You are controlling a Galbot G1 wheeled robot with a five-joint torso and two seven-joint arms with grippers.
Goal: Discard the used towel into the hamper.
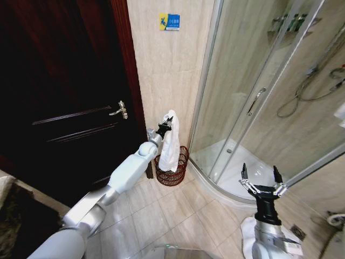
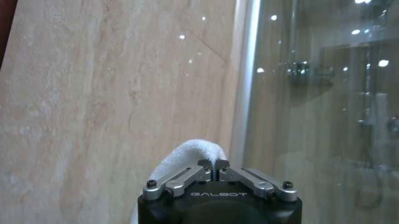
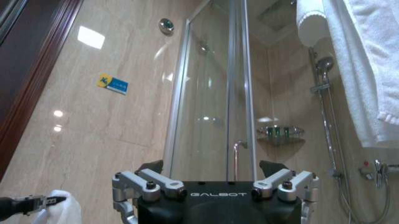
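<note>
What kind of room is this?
A bathroom, likely a hotel's: a curved glass shower stall with a shower hose, tiled wall and floor, a dark door. The left gripper holds a white towel over the hamper; the right gripper waits open.

Bright ceiling-light glare on glossy tiles
</note>
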